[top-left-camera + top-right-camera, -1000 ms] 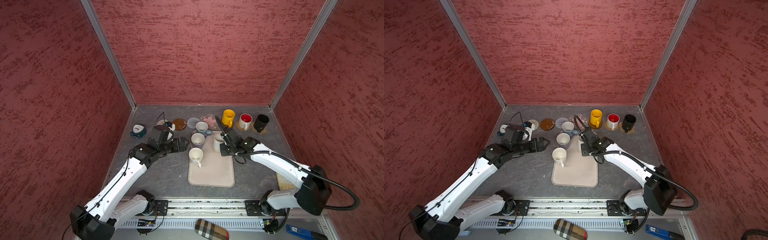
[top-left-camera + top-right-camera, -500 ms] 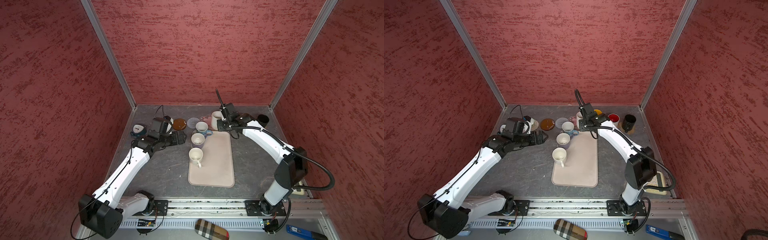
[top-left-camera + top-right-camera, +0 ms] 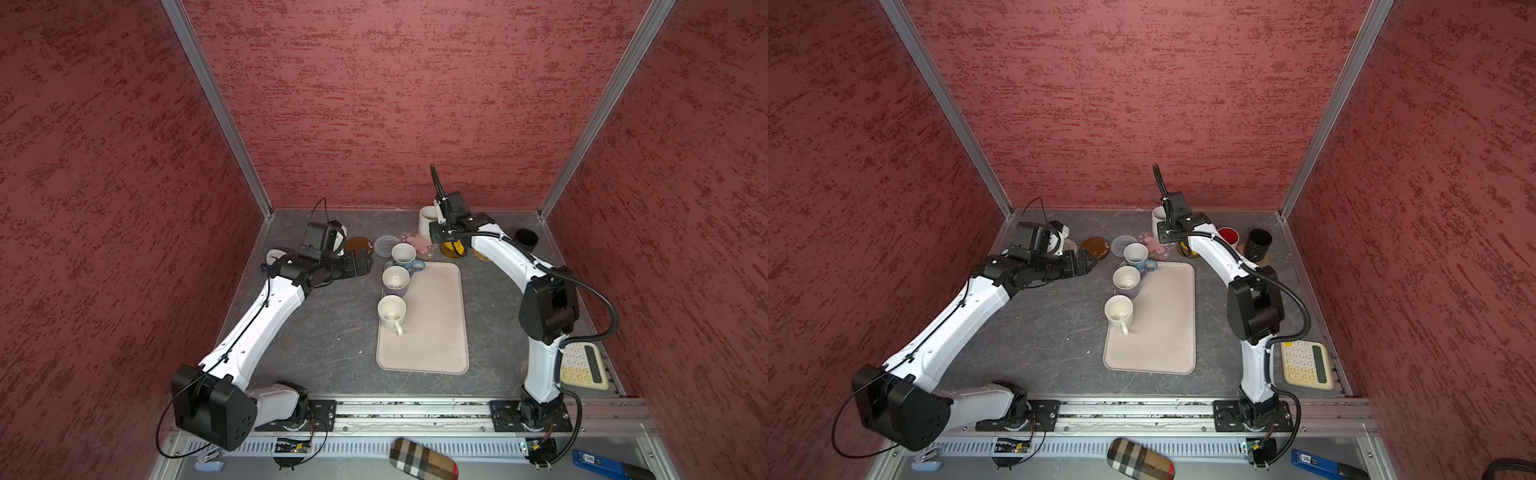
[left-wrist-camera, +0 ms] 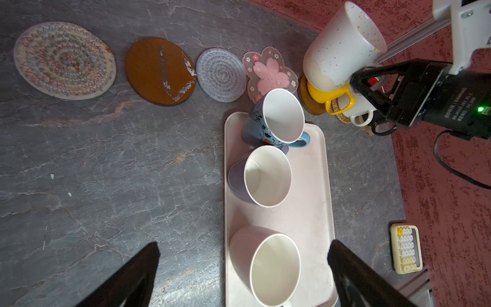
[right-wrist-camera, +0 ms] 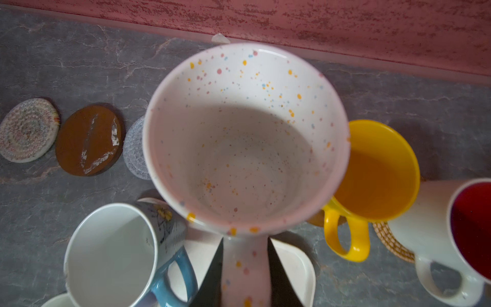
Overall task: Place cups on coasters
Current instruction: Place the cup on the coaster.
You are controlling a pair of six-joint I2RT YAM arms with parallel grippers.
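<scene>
Right end effector (image 5: pixel 245 243): pinched shut on handle of speckled white mug (image 4: pixel 342 45); mug aloft near back wall, mouth up, axis slightly tilted, handle rearward into the grip. Roughly below, perhaps slightly toward robot's left: pink flower coaster (image 4: pixel 269 73), bare. Close on other side: yellow mug (image 4: pixel 328 94) on brown disc (image 4: pixel 305 102). Probable next: centre over flower, lower. Left end effector (image 3: pixel 365 262): wide open, empty, farther off.

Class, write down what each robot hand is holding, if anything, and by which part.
The right hand grips the speckled white mug by its handle, raised in the air. The left hand is open and holds nothing.
</scene>
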